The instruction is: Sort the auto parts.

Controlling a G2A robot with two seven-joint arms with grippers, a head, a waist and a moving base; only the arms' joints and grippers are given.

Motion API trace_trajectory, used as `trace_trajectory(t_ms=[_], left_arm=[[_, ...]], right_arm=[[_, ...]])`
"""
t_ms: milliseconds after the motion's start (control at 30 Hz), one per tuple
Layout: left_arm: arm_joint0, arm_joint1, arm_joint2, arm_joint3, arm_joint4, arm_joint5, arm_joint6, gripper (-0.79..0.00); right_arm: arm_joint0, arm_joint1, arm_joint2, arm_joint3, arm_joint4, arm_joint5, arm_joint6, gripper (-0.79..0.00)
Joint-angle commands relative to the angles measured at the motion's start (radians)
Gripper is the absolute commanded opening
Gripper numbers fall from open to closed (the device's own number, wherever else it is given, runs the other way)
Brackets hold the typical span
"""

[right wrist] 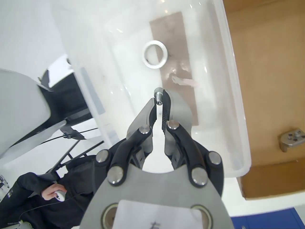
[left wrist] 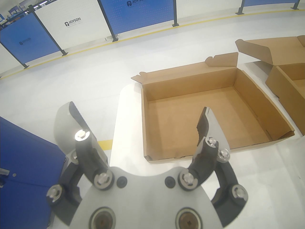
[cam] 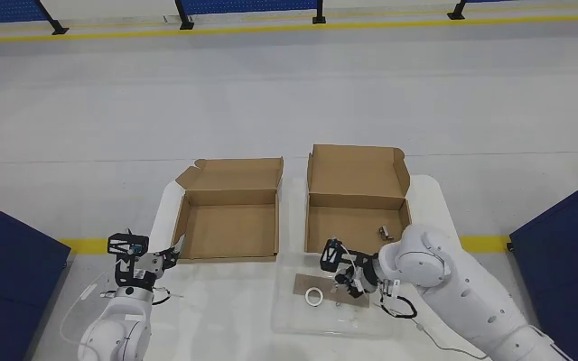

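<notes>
A small silver socket-head bolt [right wrist: 159, 95] is sitting pinched between the fingertips of the right gripper [right wrist: 160, 103], its jaws standing narrow and clamping the bolt's shank with the head poking out beyond the tips. The gripper is hanging over a clear plastic bin [right wrist: 228, 72] on the white table [cam: 226, 298]. Farther along in the bin a flat silver metal ring [right wrist: 155, 54] is lying, partly over a brown cardboard strip [right wrist: 176, 36] at the bin's bottom; whether the strip is inside or beneath cannot be told. Just beside the bin an open brown cardboard box [right wrist: 262, 72] is standing, and a grey metal bracket with holes [right wrist: 292, 139] is resting on its floor. A second open brown cardboard box [cam: 230, 230] is sitting beside the first. The left gripper [left wrist: 139, 110] is hovering near that box's front corner, jaws spread wide and holding nothing
</notes>
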Motion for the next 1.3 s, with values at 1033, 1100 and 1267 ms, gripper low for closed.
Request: trace_trajectory(t_ms=[1033, 1100, 1267], left_arm=[[0.000, 0.000, 0.000, 0.000, 0.000, 0.000, 0.000, 0.000], [0.000, 0.000, 0.000, 0.000, 0.000, 0.000, 0.000, 0.000], [0.000, 0.000, 0.000, 0.000, 0.000, 0.000, 0.000, 0.000]], right_arm=[[-0.069, 0.126, 0.080, 0.072, 0.618, -0.164, -0.165, -0.785], [-0.070, 0.144, 0.069, 0.071, 0.689, -0.185, -0.186, -0.785], [-0.056, 0.186, 0.023, 0.063, 0.834, -0.236, -0.237, -0.785]])
